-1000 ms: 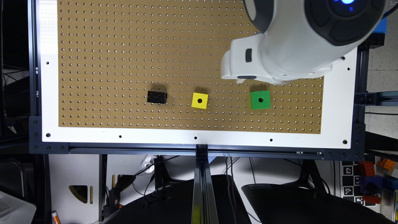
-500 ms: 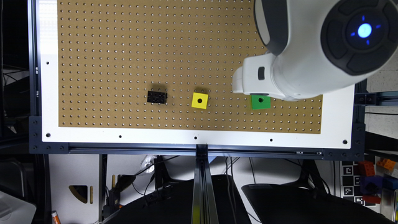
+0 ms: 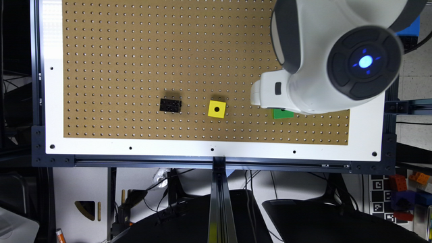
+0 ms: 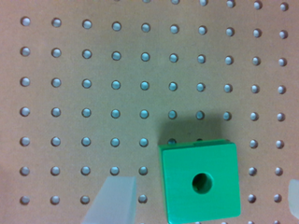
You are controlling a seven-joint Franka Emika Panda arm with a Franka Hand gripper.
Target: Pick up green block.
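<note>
Gripper (image 4: 201, 200) over green block (image 4: 200, 181), fingers apart, block not gripped.

Wrist view: 2 pale fingertips, 1 (image 4: 112, 200) beside the block's one side, the other (image 4: 294, 196) past its opposite side; block sits between them, nearer the first, touching neither. Block flat on the pegboard (image 3: 168, 50), round dark hole facing up; cube, so no long axis, edges roughly square to the peg-hole rows. Exterior view: green block (image 3: 282, 114) mostly hidden under the white arm, at 3 o'clock from the yellow cube (image 3: 216, 109); black brick (image 3: 170, 105) at 9 o'clock from the yellow cube.
</note>
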